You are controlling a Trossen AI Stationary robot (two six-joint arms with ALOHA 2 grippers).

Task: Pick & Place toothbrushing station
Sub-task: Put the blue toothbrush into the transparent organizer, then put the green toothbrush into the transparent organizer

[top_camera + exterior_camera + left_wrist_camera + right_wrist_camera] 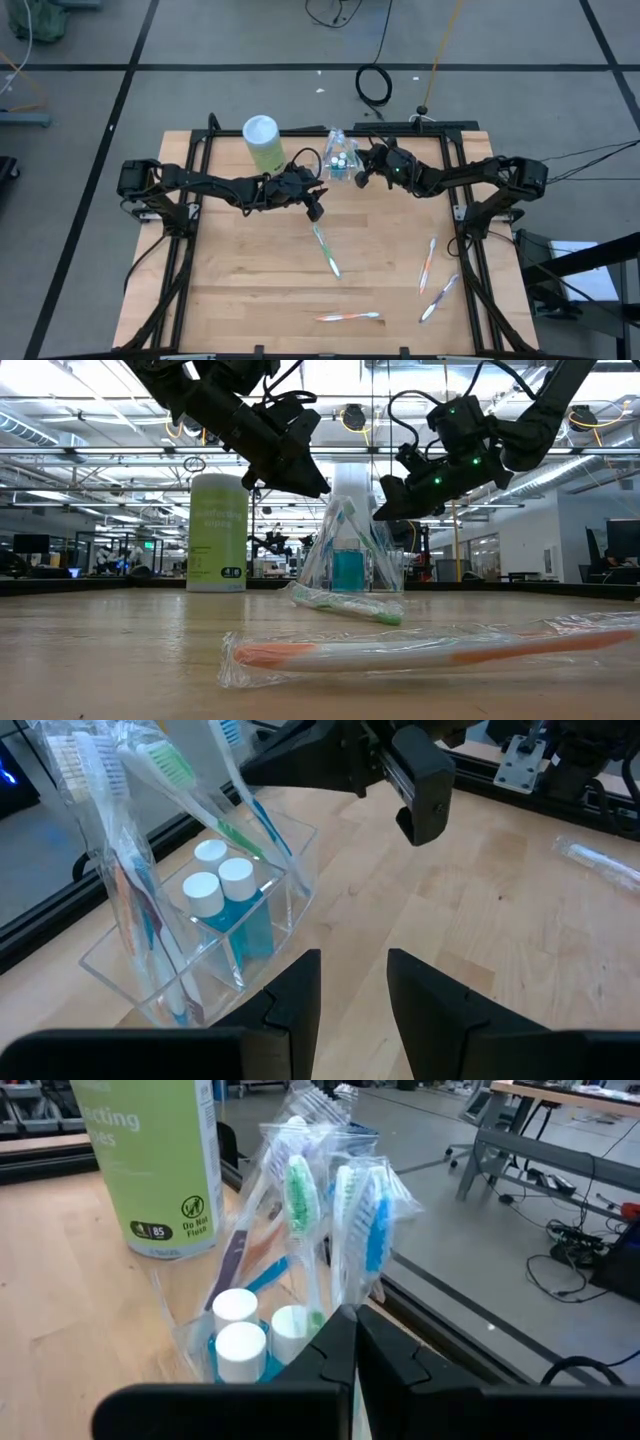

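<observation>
Clear plastic was the whole story here: the organizer (200, 935) sat at the far edge of the wooden surface (250, 270), right beside the green canister (264, 142), with several wrapped toothbrushes standing in it and three small blue tubes (225, 900) with white caps in the front compartments. The left gripper (314, 207) hung just beside it on the near side, fingers spread a bit and holding nothing as far as the wrist view showed. The right gripper (362, 172) hovered just on the other side of the organizer with its fingers pressed together on a wrapped toothbrush standing in it. So both were at the station, while the leftovers lay well apart from them: a green toothbrush (326, 250) just below the left gripper on the open wood, an orange one (347, 317) near the front edge, and two more (433, 278) over on the right side. Probably the next grab was that green one, since it was closest to the left arm. Doing it well would mean coming straight down across the handle, not along it, and pinching the brush itself through the wrapper, because the crinkly film looked slippery and could slide out. The right arm would've been better off letting go and backing clear of the bundle so it didn't knock the upright brushes over.
</observation>
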